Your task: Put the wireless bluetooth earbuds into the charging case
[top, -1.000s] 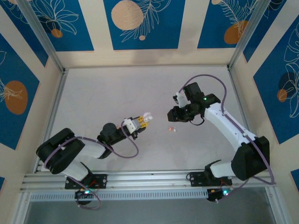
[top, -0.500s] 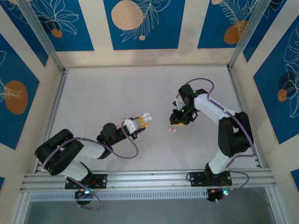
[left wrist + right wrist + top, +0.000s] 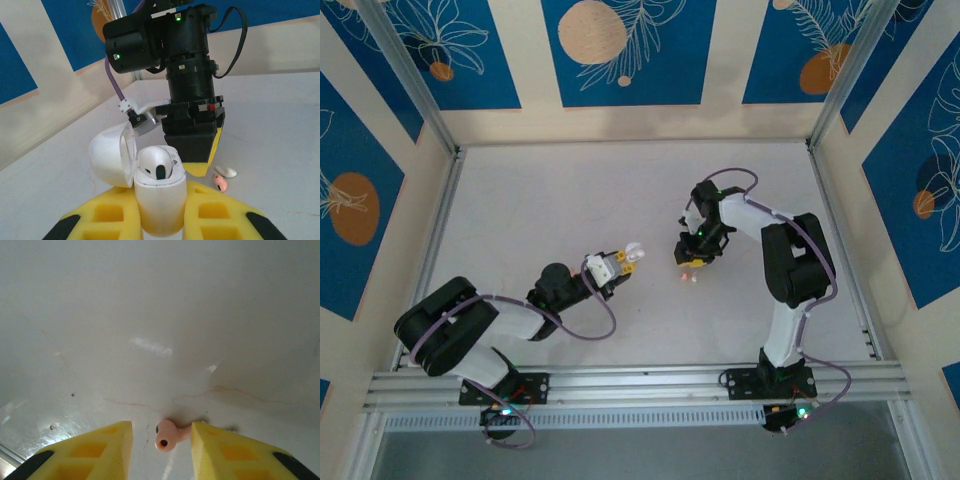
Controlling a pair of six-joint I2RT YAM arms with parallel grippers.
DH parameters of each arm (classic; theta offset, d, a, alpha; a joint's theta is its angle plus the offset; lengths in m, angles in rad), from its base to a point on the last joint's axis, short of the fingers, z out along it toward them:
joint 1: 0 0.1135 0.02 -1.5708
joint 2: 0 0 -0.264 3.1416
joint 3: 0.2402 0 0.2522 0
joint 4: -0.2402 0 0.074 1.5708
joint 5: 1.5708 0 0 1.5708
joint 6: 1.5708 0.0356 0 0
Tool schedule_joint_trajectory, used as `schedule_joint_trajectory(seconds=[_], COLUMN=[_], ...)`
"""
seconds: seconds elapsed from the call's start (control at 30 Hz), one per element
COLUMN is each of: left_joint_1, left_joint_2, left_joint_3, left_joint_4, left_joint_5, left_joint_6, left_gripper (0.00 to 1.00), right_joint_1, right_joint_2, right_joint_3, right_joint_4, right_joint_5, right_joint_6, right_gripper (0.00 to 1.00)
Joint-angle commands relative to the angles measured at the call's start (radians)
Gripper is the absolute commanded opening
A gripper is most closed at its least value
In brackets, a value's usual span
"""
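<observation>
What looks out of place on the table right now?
A white earbud and a pink earbud lie loose on the table instead of sitting in the charging case. The left gripper holds that case with its lid open; the right gripper is just short of the pink earbud with open jaws.

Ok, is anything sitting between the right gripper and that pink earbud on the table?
Nothing visible. The pink earbud lies on the bare table, just beyond the open fingers of the right gripper, its stem close to or touching one finger.
</observation>
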Motion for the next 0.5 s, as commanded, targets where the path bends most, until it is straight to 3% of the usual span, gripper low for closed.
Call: schedule_joint_trajectory(seconds=[0.0, 0.47], left_joint_1=[-0.012, -0.012], left_joint_2=[-0.017, -0.01], left_joint_3=[-0.004, 0.0], left_joint_4=[0.009, 0.013], left_joint_5=[-0.017, -0.008], left_joint_6=[0.019, 0.011], left_gripper=[0.12, 0.12], right_joint_1=[-0.008, -0.018], right_joint_2=[0.031, 0.003], right_joint_3=[0.027, -0.028], right_joint_4=[-0.013, -0.067], right_joint_5=[0.011, 0.066], right_joint_6=[-0.025, -0.026], right_gripper=[0.38, 0.4])
